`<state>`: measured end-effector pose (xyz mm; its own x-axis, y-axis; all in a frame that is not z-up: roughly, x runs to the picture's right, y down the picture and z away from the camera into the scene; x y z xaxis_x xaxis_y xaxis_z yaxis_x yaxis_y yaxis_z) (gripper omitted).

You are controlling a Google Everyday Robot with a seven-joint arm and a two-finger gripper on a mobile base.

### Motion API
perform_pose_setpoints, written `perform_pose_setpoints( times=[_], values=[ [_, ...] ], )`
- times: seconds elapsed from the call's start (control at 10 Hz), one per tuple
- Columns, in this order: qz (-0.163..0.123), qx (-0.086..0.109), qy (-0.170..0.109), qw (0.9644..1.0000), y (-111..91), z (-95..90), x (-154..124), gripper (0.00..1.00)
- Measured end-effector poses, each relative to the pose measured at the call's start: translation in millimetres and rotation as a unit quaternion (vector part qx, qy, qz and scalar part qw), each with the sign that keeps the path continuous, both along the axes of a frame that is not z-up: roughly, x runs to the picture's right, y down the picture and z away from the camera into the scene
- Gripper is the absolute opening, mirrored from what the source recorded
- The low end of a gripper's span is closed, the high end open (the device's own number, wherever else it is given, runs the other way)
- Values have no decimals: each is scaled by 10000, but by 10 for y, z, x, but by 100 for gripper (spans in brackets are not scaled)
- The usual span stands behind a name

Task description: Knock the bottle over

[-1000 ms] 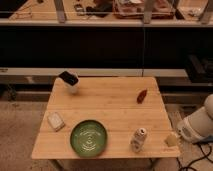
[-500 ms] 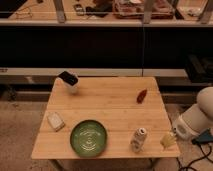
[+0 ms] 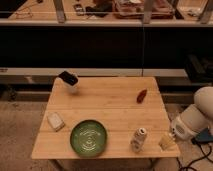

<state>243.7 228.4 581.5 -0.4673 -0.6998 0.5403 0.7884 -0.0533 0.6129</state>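
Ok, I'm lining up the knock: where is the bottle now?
In the camera view the bottle stands near the table's front edge, between the green plate on its left and the claw close on its right.

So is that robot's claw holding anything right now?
A small yellowish block. The gripper is nearly shut, holding the block, beside the small whitish plastic bottle, which stands upright and apart from it on the wooden table.

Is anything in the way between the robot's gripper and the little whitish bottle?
Nothing visible is. The gripper hovers at the front corner of the wooden table, close beside the small whitish plastic bottle, which stands upright. Only bare tabletop lies between them. The round green plate lies on the bottle's other side.
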Motion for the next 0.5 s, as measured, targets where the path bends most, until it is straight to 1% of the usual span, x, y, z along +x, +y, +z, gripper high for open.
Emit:
perform_pose_setpoints(
  times=[0.3,0.5],
  values=[
    [105,-105,-30,9999,103,59,38,14],
    [331,-195,-98,9992,176,147,70,14]
  ],
)
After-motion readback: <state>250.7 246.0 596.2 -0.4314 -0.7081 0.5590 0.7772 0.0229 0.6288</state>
